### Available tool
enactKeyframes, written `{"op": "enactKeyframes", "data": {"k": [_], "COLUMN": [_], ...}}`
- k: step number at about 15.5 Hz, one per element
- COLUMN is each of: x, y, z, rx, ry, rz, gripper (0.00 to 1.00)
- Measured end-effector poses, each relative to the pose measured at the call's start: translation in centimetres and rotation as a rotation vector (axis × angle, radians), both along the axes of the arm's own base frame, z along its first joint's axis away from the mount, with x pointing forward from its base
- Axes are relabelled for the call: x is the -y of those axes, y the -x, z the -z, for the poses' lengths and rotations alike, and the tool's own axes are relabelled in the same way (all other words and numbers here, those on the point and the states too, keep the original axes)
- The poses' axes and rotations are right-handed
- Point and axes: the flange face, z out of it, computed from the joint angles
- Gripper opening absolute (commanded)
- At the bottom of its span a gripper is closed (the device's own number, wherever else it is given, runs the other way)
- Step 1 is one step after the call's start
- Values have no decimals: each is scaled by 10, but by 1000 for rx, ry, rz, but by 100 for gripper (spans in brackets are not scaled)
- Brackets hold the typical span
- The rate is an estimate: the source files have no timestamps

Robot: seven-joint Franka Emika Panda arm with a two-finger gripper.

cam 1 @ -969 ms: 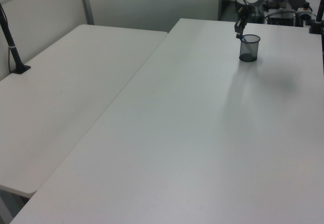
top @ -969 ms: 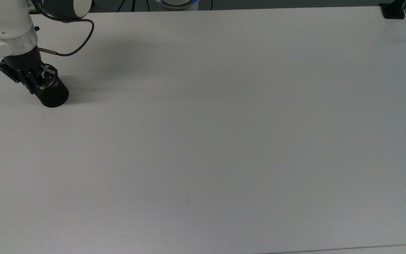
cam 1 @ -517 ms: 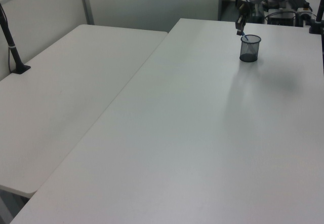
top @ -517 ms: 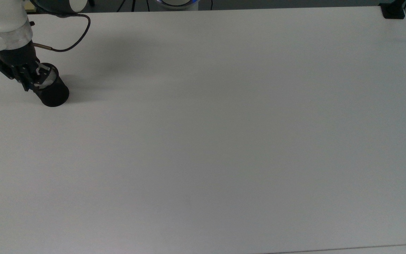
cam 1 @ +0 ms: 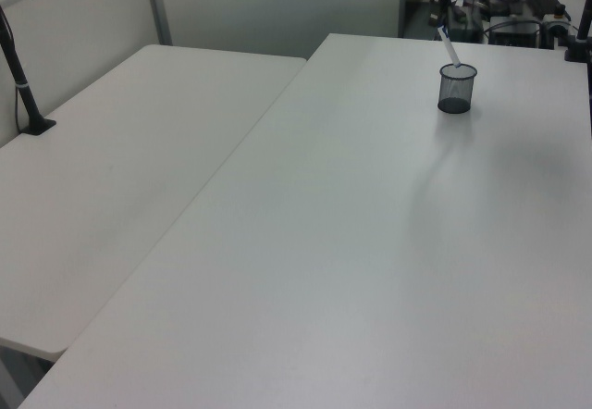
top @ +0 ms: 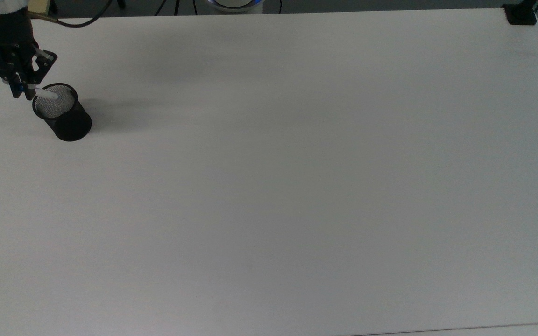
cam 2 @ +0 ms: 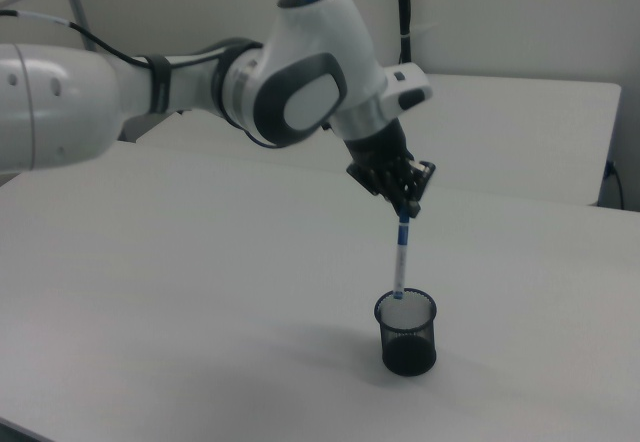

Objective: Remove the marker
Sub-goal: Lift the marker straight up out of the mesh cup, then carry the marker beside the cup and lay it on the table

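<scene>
Marker first: it is slim, with a white barrel and a blue cap at its upper end, and it hangs nearly upright, slightly tilted. The claw has closed on the blue cap end, so the marker extends straight down from between the fingers. Its lower white tip sits at the mouth of the black mesh cup, level with the rim, while most of the barrel is above it. In the top view the claw sits at the top view's left of the cup, with the white barrel reaching over the rim. The cup stands on the white table.
</scene>
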Motion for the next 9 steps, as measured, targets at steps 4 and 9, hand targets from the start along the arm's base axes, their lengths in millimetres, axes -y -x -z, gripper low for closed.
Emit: {"op": "enactKeyframes", "data": {"k": [4,9], "x": [-42,-91], "y": [-4,-7], "z": [3,32], "rx": [-85,-248], "ry": [-37,-92], "rz": [-57,-123], "gripper": [15,15]}}
